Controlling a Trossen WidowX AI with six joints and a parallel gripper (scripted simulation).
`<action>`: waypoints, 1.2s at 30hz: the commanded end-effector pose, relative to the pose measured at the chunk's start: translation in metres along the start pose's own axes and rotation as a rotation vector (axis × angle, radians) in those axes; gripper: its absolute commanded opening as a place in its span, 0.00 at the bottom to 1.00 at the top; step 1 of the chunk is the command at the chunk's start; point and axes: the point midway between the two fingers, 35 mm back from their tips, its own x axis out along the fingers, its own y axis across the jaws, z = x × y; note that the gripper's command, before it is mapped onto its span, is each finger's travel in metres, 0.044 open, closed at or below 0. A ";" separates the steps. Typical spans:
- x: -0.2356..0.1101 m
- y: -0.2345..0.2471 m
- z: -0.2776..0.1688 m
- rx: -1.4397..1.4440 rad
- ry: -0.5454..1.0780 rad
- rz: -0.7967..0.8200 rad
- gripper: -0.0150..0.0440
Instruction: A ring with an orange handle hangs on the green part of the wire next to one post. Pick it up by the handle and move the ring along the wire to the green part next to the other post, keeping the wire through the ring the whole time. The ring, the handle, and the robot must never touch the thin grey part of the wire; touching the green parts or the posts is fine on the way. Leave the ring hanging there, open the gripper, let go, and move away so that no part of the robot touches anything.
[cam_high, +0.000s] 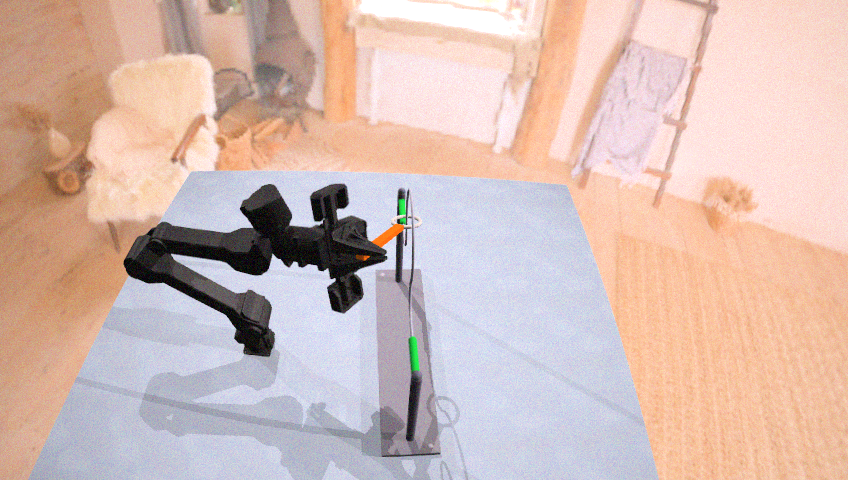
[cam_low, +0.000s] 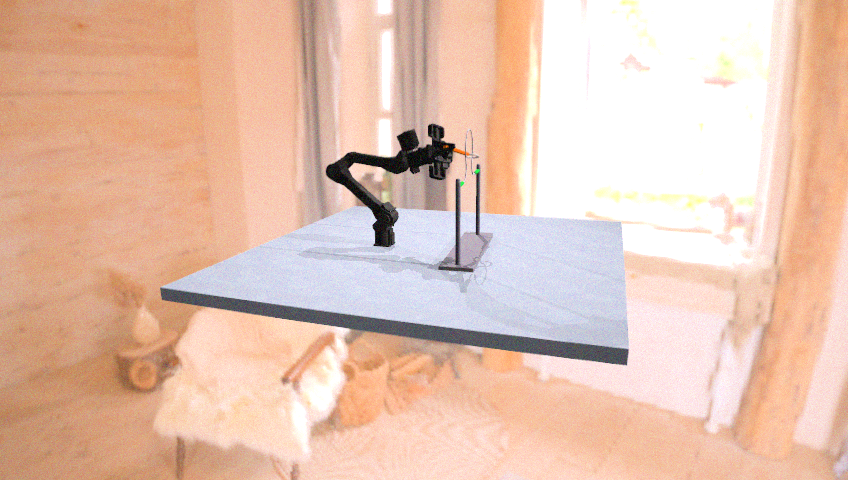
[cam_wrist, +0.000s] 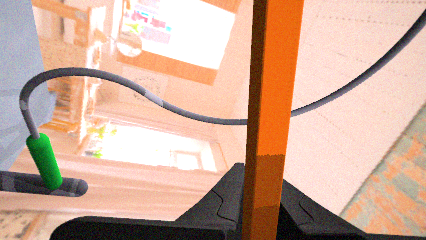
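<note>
Carrying the ring onward called, in my judgement, for a slow, steady wrist: the loop had to follow the arch of the thin grey wire with the wire kept near its middle, and the handle had to be turned as the curve bent over so that neither the rim nor the orange handle brushed the grey run. The risk seemed greatest at the crown of the arch and on the long descent toward the far post, where any droop of the arm would have pressed the rim against the wire. The gripper was clamped on the lower end of the handle, its jaws drawn in tight against the orange bar, as the wrist view showed with the bar rising straight out from between the dark fingers. From there the handle ran up and away from the gripper to the ring, which sat at its far tip, beside the upper end of the far post and near the far green sleeve. In the exterior view the ring appeared raised above both post tops, on the descending part of the arch, though the picture was too small to tell whether the wire ran cleanly through it without touching. The other green sleeve, the start, lay well apart from the ring, at the near end of the grey base plate on the table.
</note>
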 end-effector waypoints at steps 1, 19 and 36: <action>0.000 0.006 0.000 -0.011 -0.002 0.000 0.00; -0.008 0.049 0.002 0.189 0.025 0.128 0.00; -0.029 0.103 0.024 0.531 0.071 0.347 0.00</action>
